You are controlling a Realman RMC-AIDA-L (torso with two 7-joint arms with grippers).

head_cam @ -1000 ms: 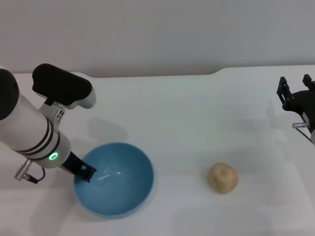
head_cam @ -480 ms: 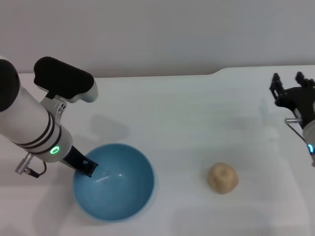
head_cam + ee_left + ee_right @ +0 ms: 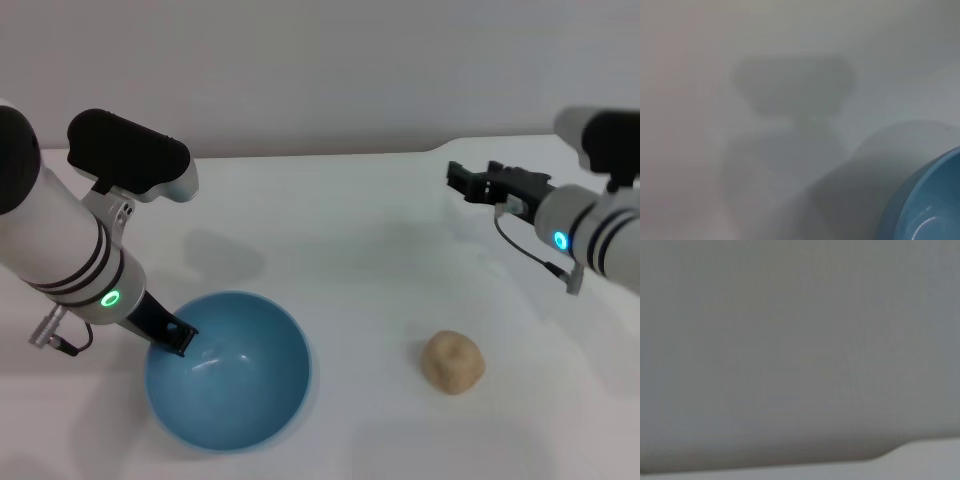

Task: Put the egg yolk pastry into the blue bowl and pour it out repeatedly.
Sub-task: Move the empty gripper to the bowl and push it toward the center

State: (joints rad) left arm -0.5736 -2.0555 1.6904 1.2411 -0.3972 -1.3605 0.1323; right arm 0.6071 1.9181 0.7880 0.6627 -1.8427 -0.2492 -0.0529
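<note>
White tabletop (image 3: 360, 250) met a grey wall (image 3: 320, 70); no writing showed anywhere. The pastry (image 3: 453, 361) lay on the table, well right of the bowl (image 3: 228, 371). The left gripper (image 3: 176, 338) pinched the bowl's left rim. The right gripper (image 3: 468, 183) hovered empty above, fingers partly apart.

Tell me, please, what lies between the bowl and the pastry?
Nothing: the head view shows only bare white table between the bowl and the pastry.
</note>
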